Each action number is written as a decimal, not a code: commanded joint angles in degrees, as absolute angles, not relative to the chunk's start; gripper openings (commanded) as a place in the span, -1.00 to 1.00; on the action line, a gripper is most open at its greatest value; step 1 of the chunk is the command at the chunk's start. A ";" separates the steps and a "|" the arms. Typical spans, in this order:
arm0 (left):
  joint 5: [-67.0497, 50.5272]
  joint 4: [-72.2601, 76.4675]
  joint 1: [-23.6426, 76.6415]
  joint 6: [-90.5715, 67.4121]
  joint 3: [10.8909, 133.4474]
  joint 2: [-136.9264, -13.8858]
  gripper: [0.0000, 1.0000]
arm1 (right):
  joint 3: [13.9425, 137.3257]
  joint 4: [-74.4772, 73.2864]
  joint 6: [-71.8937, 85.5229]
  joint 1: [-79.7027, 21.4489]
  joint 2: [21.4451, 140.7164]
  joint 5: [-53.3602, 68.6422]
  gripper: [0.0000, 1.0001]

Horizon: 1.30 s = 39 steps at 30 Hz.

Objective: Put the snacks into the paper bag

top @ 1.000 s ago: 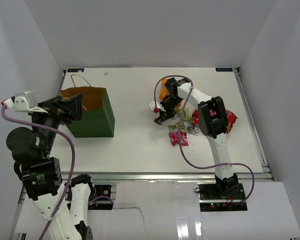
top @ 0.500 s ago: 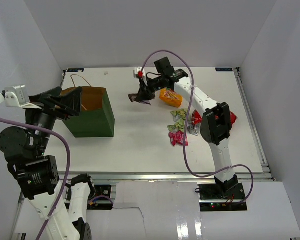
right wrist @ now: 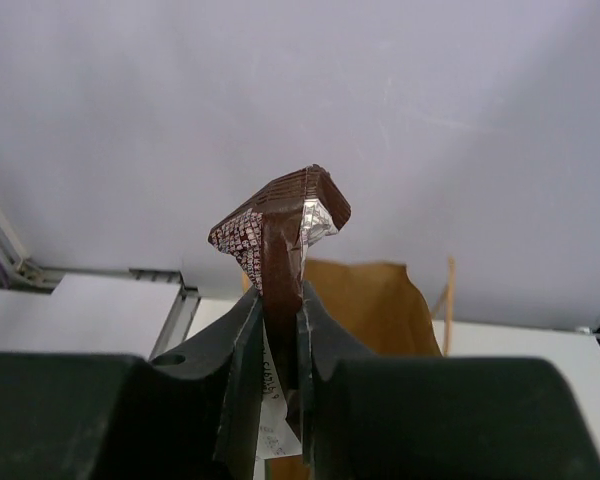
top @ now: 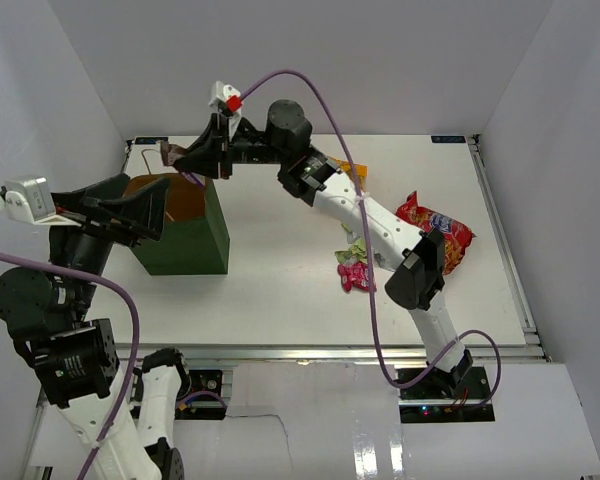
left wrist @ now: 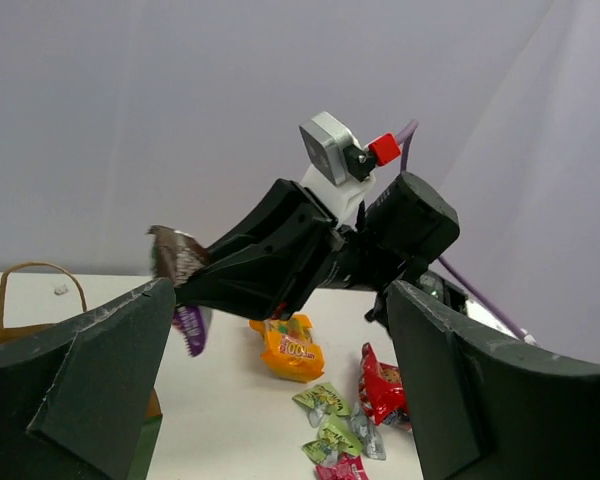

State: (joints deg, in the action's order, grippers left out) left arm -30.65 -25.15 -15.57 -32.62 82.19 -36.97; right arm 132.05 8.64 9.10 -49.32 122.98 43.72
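My right gripper (top: 183, 163) is shut on the dark brown bar (right wrist: 280, 255) and holds it in the air over the open top of the dark green paper bag (top: 185, 238); the bar (top: 173, 155) also shows in the left wrist view (left wrist: 177, 257). My left gripper (top: 145, 208) is open and empty beside the bag's left side, raised above the table. The orange-yellow pouch (left wrist: 291, 351), the red chip bag (top: 437, 228), green sachets (left wrist: 325, 400) and a pink sachet (top: 356, 275) lie on the table at the right.
The bag's brown inside and a thin loop handle (right wrist: 447, 290) show behind the bar. A metal rail (top: 505, 240) runs along the table's right edge. White walls close in at the back and both sides.
My right arm has swung left from the snack pile, carrying the brown bar from mid-table to above the paper bag. The left gripper has hardly moved.
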 commanded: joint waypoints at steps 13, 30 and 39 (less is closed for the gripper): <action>-33.66 -24.61 -15.47 -37.43 78.75 -32.69 0.96 | 127.18 23.38 -2.54 -55.28 129.38 25.40 -0.36; -51.06 -24.26 -18.28 -46.93 71.90 -40.60 0.96 | 109.36 5.12 -3.67 -32.73 108.91 52.54 0.76; -53.96 -23.73 -17.84 -48.69 67.24 -43.06 0.96 | 75.17 -17.31 -27.94 -16.81 86.95 47.20 0.81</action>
State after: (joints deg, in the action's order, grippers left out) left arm -51.66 -24.84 -17.89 -47.75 67.70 -42.41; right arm 81.76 -8.23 -19.42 -18.11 92.38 46.57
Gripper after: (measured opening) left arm 0.975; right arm 0.901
